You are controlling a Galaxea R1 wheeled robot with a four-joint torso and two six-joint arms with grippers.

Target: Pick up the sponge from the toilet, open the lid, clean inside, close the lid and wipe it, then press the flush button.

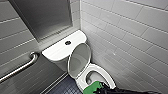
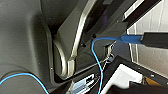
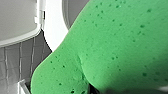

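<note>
Down at the front rim of the toilet (image 1: 106,72), the right end effector (image 1: 99,88) is pinching the sponge (image 1: 91,89), right over the near edge of the bowl. Can't tell if it's actually touching the ceramic. The lid (image 1: 79,59) is flipped up, leaning back toward the cistern. The flush button (image 1: 68,42) sits up on the flat cistern top, well apart from the sponge. A metal grab bar (image 1: 21,68) is on the left wall.

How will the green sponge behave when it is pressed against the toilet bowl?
Probably soft: the sponge shows a crease, so it should squash and bend rather than stay stiff. Its many open pores suggest it is light. On the glossy bowl it may slide easily.
</note>
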